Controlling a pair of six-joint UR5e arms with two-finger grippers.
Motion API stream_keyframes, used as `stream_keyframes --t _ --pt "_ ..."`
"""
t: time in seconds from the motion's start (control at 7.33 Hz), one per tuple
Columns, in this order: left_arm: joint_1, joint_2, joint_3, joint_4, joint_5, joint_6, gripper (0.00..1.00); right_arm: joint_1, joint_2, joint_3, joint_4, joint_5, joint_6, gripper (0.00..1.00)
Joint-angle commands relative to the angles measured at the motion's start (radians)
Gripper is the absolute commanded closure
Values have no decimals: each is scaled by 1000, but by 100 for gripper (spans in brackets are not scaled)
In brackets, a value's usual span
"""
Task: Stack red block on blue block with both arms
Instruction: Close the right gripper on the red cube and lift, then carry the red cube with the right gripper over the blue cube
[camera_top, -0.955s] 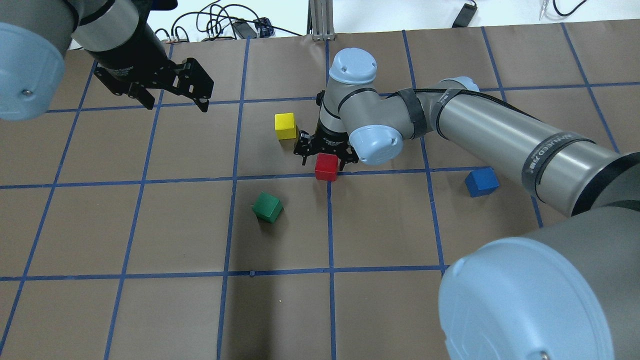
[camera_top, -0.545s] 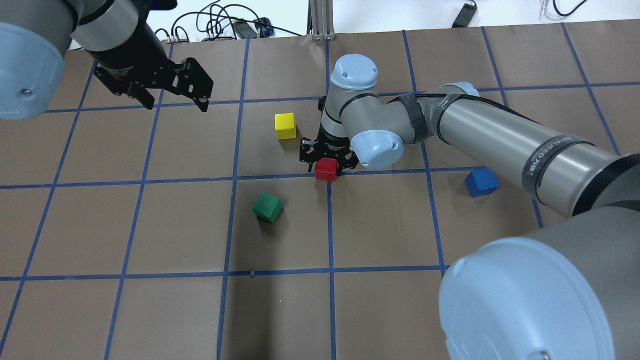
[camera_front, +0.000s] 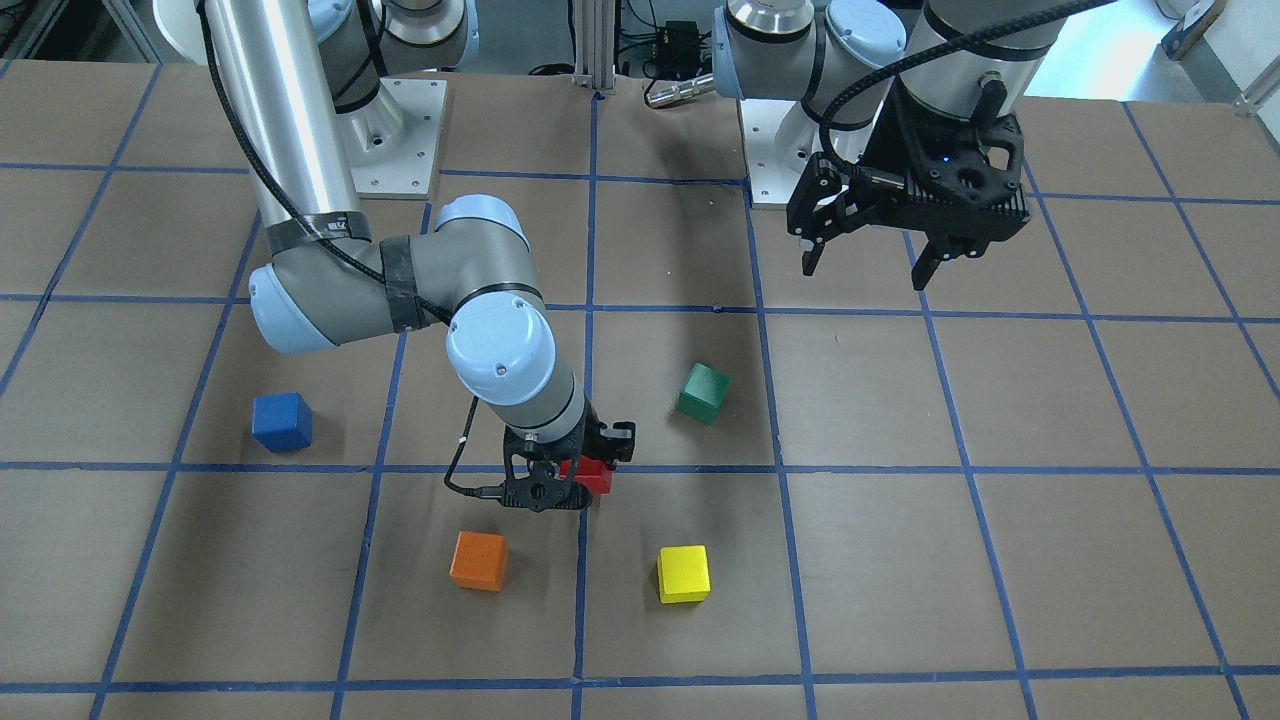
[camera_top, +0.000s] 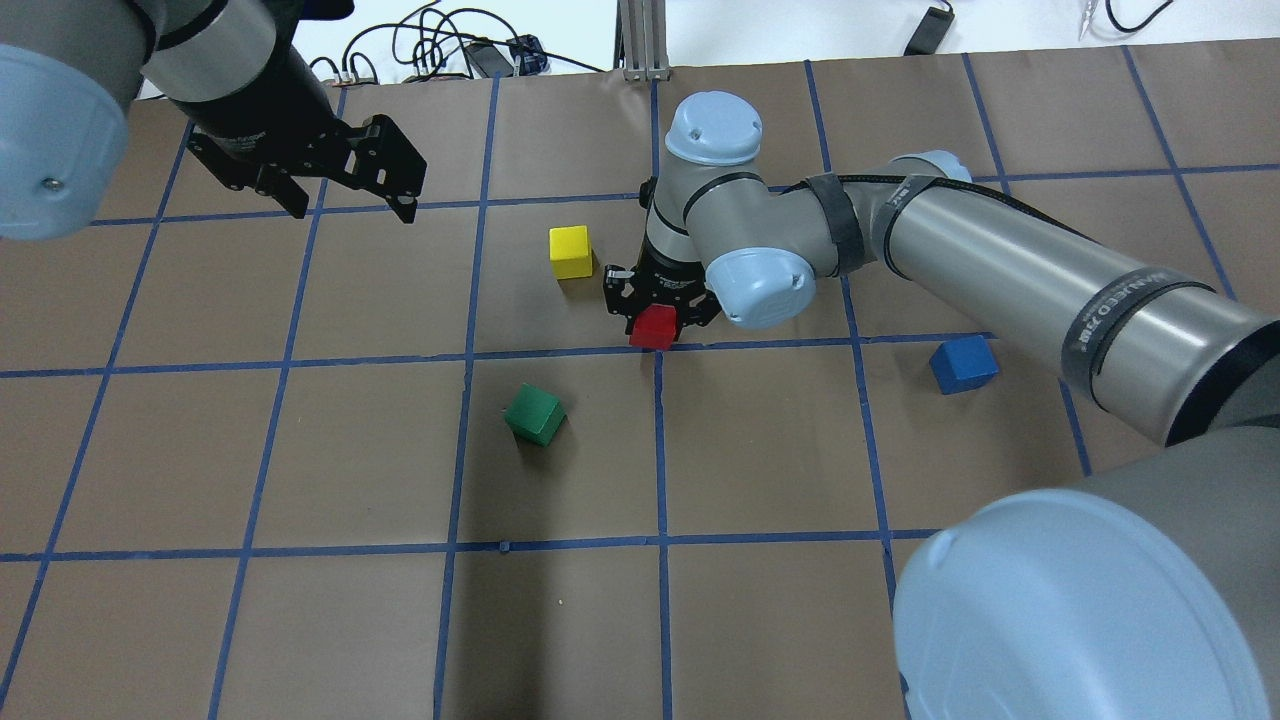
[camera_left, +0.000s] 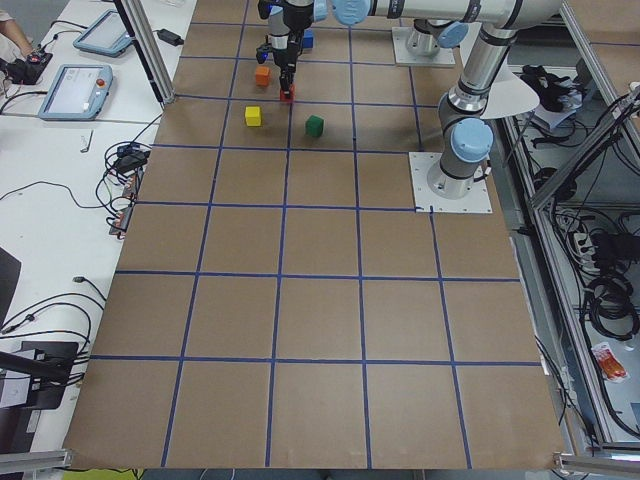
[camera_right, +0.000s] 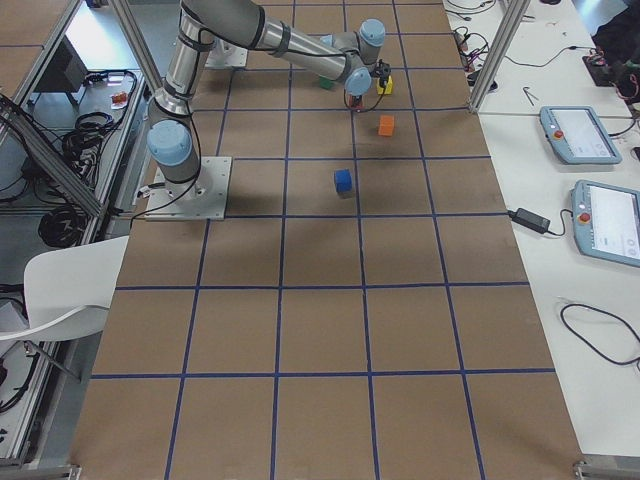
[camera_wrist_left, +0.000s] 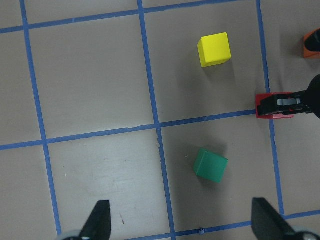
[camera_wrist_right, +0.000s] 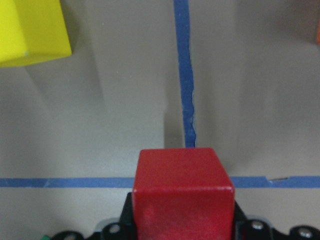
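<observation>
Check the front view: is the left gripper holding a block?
No, the left gripper hangs open and empty.

Orange cube (camera_front: 479, 560), yellow cube (camera_front: 684, 574) near red block (camera_front: 598, 478) — apart.

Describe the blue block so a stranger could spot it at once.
Find the right arm reaching over the brown table. To the robot's right of its gripper, the blue block sits alone in a grid square. It is the only blue cube, well apart from the red block that gripper holds.
</observation>
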Motion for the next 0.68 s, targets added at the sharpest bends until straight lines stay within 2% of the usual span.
stream_keyframes --t 0.0,0.14,0.27,0.41,0.55 --pt "0 0 1 2 0 0 0 -63 -96 -19 111 -43 -9 100" --pt "0 0 -1 5 1 0 0 -132 -150 -25 213 -44 -59 100" --pt "0 0 -1 5 1 0 0 -198 -208 -5 303 -60 -192 100" --pt "0 0 -1 5 0 0 0 -255 -249 -3 399 -131 -260 100" --pt "0 0 -1 5 0 0 0 -295 -283 7 440 -167 -336 100"
